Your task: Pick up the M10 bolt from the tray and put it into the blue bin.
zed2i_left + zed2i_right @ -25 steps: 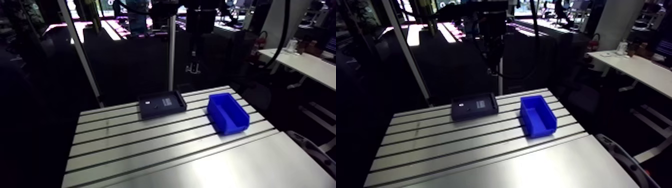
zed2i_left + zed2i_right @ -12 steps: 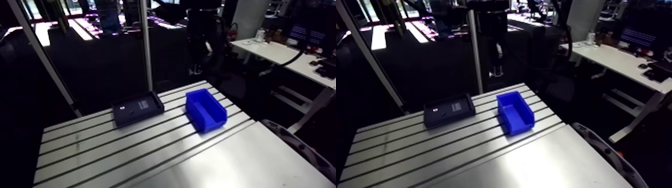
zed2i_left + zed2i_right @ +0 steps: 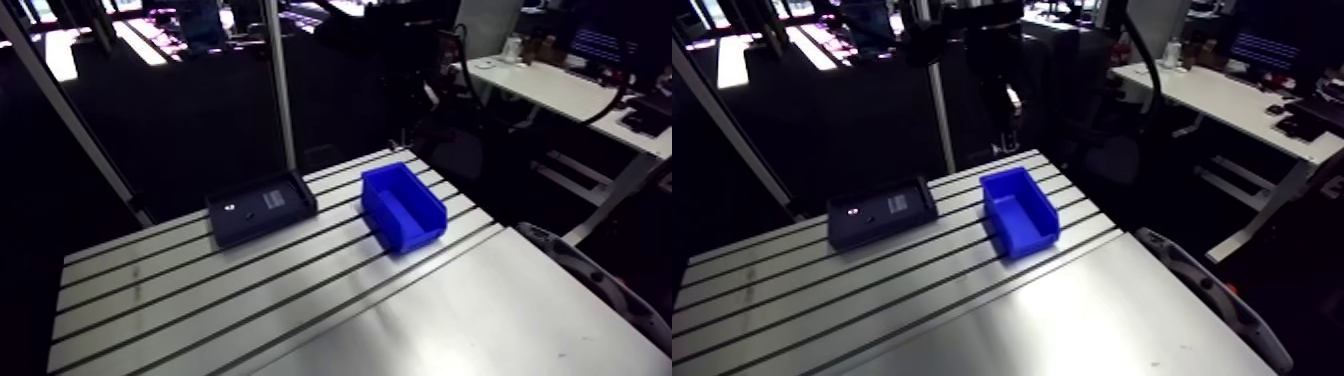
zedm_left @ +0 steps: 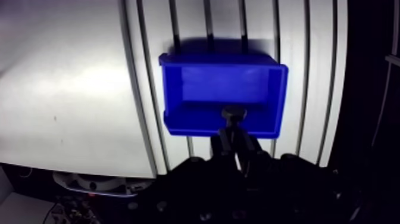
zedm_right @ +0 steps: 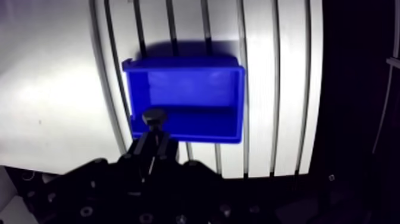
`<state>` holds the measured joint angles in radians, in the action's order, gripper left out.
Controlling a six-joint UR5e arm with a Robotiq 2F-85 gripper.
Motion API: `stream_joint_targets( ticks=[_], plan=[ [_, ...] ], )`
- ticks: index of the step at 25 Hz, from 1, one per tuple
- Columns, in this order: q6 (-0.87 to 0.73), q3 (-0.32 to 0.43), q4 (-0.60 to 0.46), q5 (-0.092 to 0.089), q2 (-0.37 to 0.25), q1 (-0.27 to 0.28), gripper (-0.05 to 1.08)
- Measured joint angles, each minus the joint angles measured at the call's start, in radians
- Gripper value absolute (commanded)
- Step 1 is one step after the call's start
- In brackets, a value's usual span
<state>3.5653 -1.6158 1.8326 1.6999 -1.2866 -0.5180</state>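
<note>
gripper: clamped on the M10 bolt — you can see its head just past the fingertips
blue bin: below the bolt head
tray: near the bin, not touching

Bin solid bright blue. Tray dark grey-black, small pale patch. Tabletop silver aluminium, dark parallel slot stripes. M10 bolt dark. End effector black.

Desk: slotted aluminium, carrying both containers.
Blue bin: sitting open-topped towards the desk's far edge, near the tray, not touching it.
Tray: dark, lying flat, showing a pale patch inside.
</note>
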Motion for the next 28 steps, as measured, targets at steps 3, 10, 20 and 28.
stream_joint_targets(
  ticks=[3,10,20,28],
  plan=[
    [0.0,-0.011,0.016,0.003,0.005,-0.001,1.02],
    [-0.007,-0.033,0.043,0.004,0.023,-0.008,1.02],
    [-0.013,-0.077,0.115,0.001,0.057,-0.022,1.01],
    [-0.019,-0.087,0.132,-0.011,0.094,-0.045,1.01]
  ],
)
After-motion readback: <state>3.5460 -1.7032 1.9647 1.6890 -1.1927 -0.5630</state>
